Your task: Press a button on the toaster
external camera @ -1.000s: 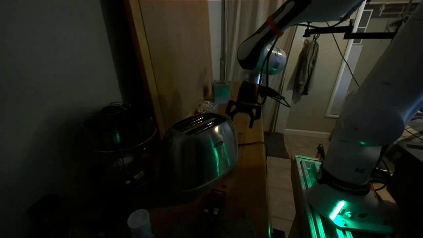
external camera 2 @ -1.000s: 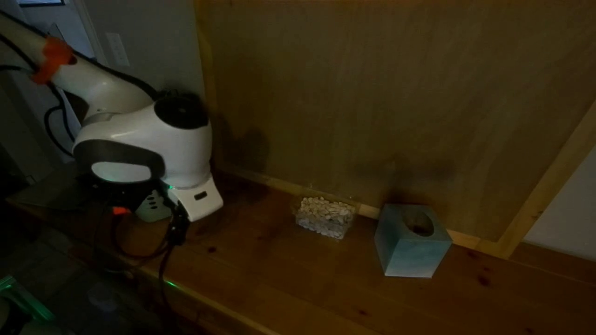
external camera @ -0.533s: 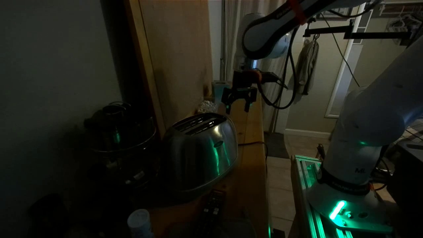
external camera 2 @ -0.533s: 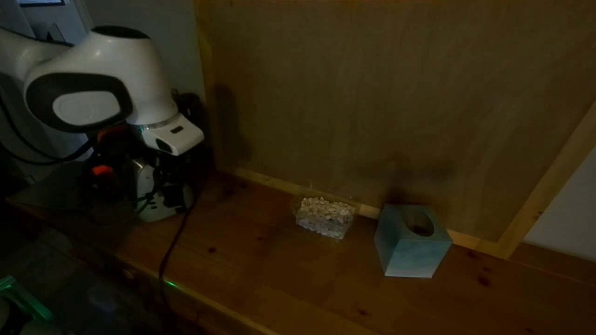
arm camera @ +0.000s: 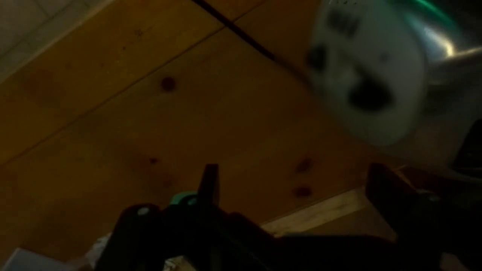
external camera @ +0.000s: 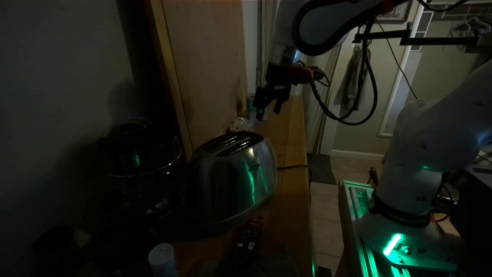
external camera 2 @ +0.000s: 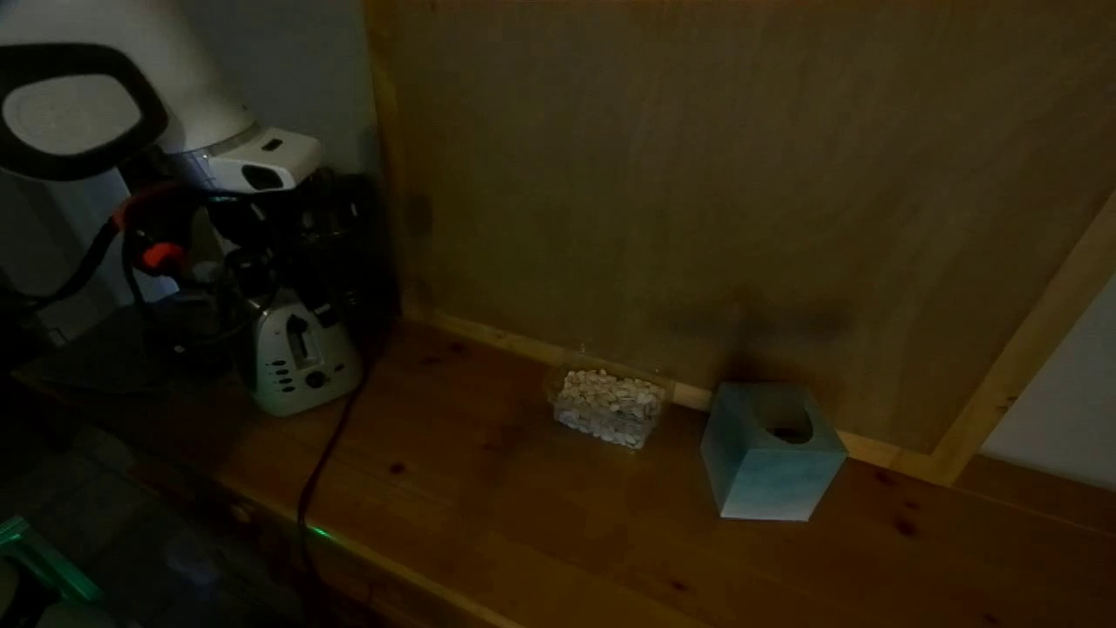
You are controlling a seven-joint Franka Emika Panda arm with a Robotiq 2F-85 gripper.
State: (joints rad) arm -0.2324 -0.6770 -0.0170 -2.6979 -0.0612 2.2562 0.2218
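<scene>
The gripper (external camera: 268,111) is hovering above the wooden counter (external camera: 290,146), apart from the chrome toaster (external camera: 230,179), and its fingers (arm camera: 209,183) are standing wide apart in the wrist view.

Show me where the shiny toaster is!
In an exterior view, the toaster sits near the picture's middle, right of a dark round appliance and just beyond a black remote.

Arm (external camera: 434,134) bent, wrist (external camera: 286,54) raised; hand (external camera: 268,112) points down, slightly tilted; fingers (arm camera: 209,182) apart, as far as gloom shows.
</scene>
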